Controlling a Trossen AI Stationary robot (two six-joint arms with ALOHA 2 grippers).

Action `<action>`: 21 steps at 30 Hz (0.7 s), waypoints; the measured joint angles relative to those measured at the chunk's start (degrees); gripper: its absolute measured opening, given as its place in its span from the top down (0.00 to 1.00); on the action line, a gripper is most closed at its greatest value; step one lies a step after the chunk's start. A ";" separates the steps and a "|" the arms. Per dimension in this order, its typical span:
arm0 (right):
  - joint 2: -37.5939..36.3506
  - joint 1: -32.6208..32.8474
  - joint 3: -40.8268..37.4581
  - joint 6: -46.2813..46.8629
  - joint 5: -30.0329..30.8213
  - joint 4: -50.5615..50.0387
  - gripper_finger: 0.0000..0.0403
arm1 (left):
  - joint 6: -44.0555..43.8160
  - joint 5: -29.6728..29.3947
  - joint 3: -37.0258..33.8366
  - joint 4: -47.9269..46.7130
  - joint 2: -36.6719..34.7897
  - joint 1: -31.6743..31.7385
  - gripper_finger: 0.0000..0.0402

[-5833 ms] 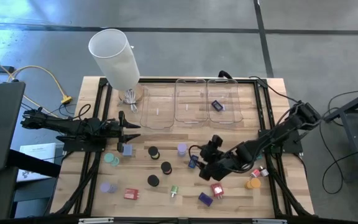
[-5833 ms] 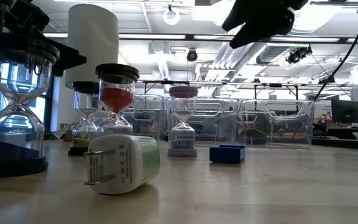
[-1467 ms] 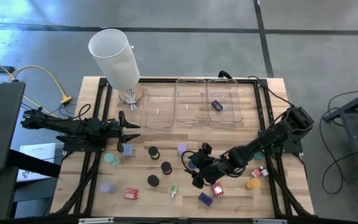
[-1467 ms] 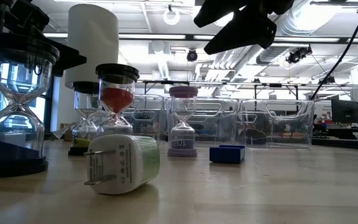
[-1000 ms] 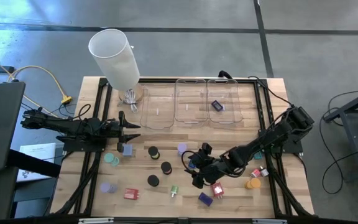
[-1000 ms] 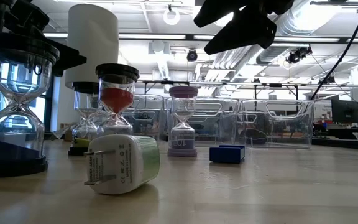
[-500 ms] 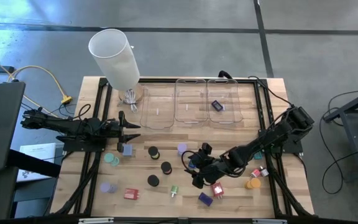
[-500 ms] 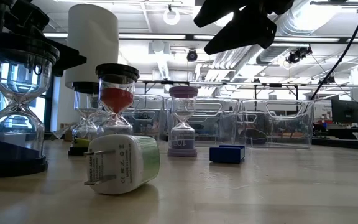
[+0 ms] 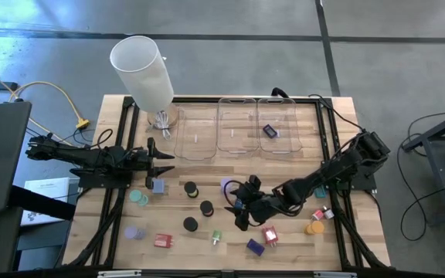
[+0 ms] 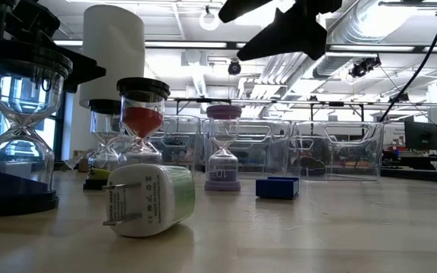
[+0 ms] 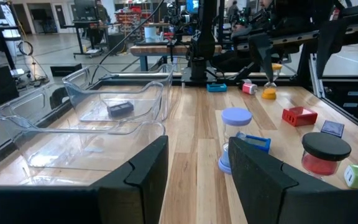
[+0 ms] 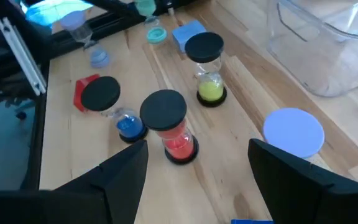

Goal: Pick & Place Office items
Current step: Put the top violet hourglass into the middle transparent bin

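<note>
High view: right gripper (image 9: 237,208) hangs over the table's middle, amid the office items; just beside it stand the lavender-capped hourglass (image 9: 226,185) and a black-capped hourglass (image 9: 207,208); left gripper (image 9: 154,163) waits at the left edge beside a blue block (image 9: 158,185); one dark item (image 9: 270,130) lies in the right-hand clear tray (image 9: 277,106); the other two trays look empty, so I judge the task barely begun, about a dozen pieces still loose on the wood.

Low view: green plug adapter (image 10: 149,200) lies on its side in front; red-sand hourglass (image 10: 142,121) upright behind it; the right arm's dark shape is overhead, touching nothing.

Left wrist view: left fingers (image 11: 146,165) stand moderately apart, holding nothing; the lavender-capped hourglass stands just ahead.

Right wrist view: right fingers (image 12: 127,168) spread wide and empty; red-sand hourglass sits between them, below; a blue-sand hourglass (image 12: 102,96) and a green-sand hourglass (image 12: 207,59) stand near.

Likely step: descent onto the red-sand hourglass, by my reading.
</note>
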 joint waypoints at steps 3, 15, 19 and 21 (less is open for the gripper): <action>0.00 -0.92 0.00 -2.94 -0.03 -0.03 0.34 | 0.00 0.01 0.00 0.00 0.00 0.01 0.59; 0.00 -3.01 0.00 -3.04 -1.04 -0.19 0.34 | -0.07 0.01 0.00 0.00 0.01 0.01 0.59; 1.27 -3.00 0.00 -3.58 -1.59 -2.72 0.34 | -3.31 0.01 0.00 0.00 0.01 0.01 0.59; 2.45 -2.93 -0.04 -3.62 -1.84 -3.83 0.34 | -4.41 0.01 0.00 0.00 0.00 0.00 0.59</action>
